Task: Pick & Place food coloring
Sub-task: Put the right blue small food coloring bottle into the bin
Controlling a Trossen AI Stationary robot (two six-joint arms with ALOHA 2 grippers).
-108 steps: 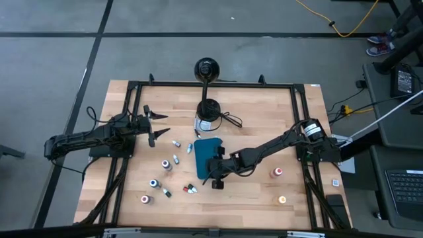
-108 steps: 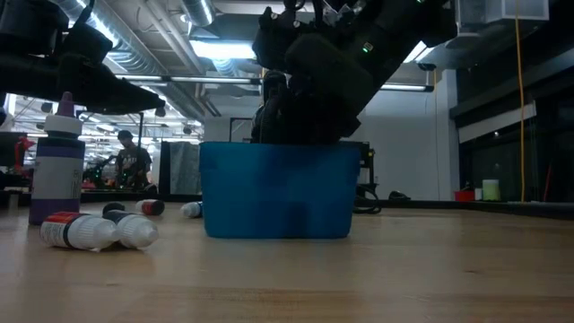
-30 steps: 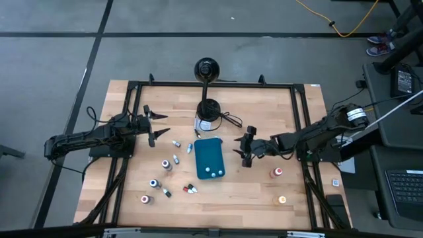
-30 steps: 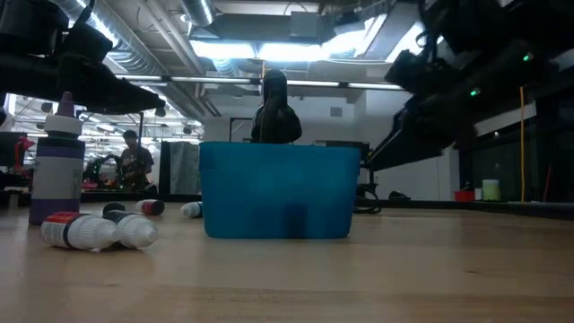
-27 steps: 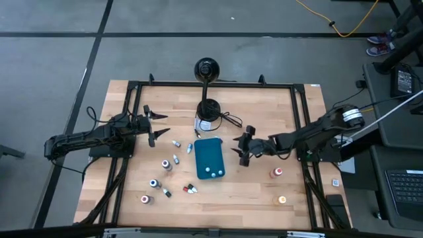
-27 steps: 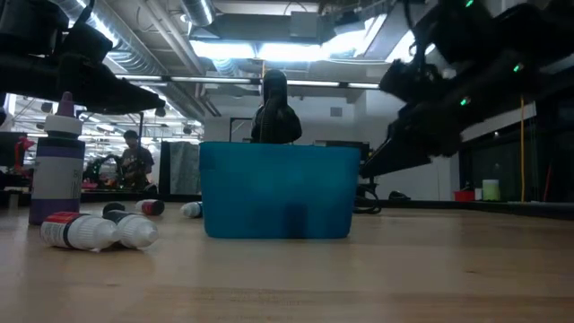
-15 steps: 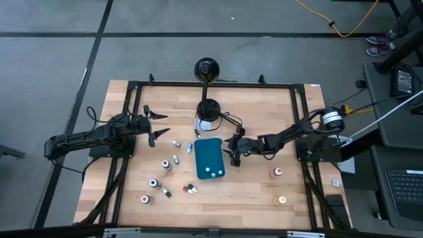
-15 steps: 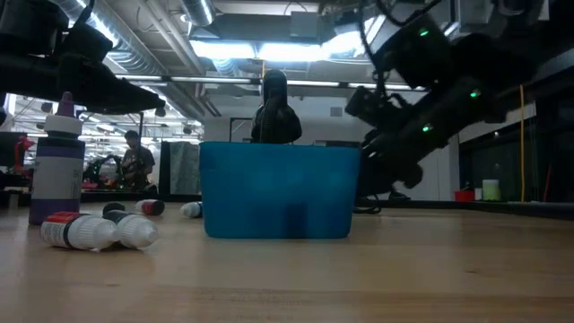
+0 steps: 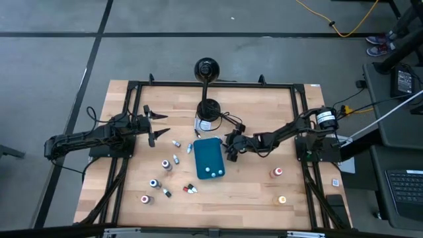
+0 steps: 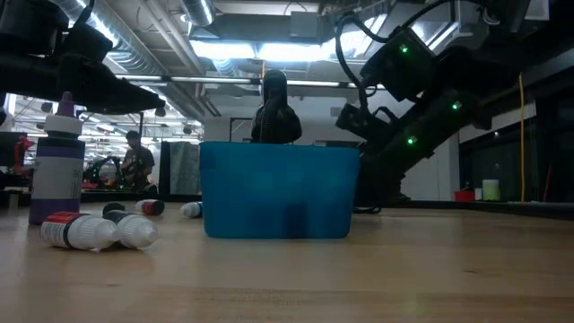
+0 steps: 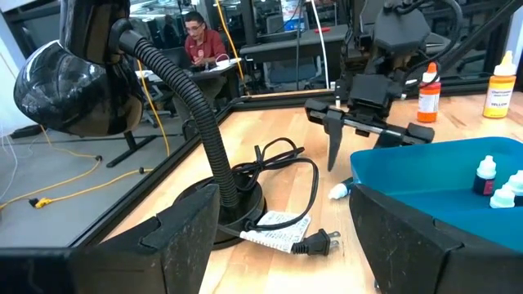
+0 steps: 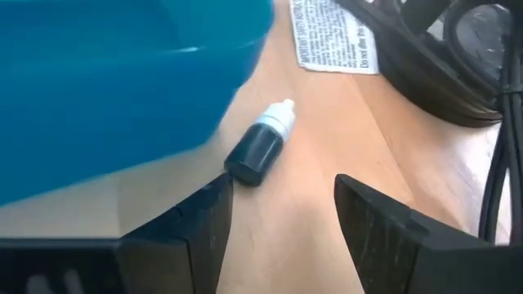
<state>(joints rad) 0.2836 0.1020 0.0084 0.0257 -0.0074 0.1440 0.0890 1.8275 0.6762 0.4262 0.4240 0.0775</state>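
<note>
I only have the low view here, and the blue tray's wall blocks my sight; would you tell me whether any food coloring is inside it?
Observer: Yes. The high view shows three small bottles inside the teal tray, clustered at one end.
Operator: Thank you. Where is the right claw?
Observer: The right claw sits just beside the tray's right edge, jaws open and empty.
Operator: Is anything in front of it?
Observer: Its wrist view shows a dark bottle with a white tip lying on the table beside the tray.
</note>
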